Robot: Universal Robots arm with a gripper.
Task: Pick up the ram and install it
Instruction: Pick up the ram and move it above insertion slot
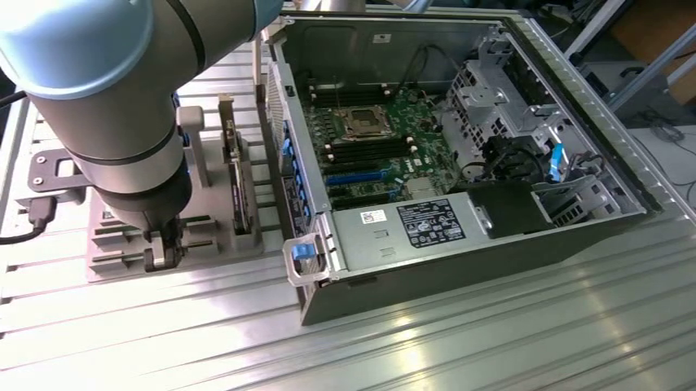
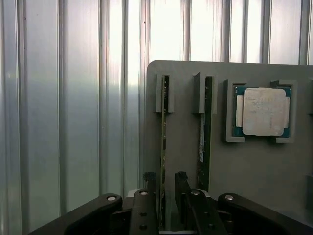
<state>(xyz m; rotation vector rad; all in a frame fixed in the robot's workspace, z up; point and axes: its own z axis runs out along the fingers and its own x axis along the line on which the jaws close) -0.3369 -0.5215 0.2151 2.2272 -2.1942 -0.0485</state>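
Note:
The ram (image 2: 163,132) is a thin green stick standing on edge in a slot of the grey holder (image 2: 244,171). My gripper (image 2: 165,177) straddles its middle, one dark finger on each side. A narrow gap still shows between each finger and the stick, so the jaws stand open and close to it. In the exterior view the gripper (image 1: 163,257) reaches straight down onto the holder (image 1: 114,244), at the exterior view's left of the open computer case (image 1: 457,236). The motherboard (image 1: 376,147) lies exposed inside the case.
A second stick (image 2: 205,127) stands in the neighbouring slot. A square silver processor (image 2: 264,111) sits in a pocket of the holder beyond it. A taller dark card (image 1: 234,175) stands between the gripper and the case. Ribbed metal table (image 1: 490,342) surrounds everything.

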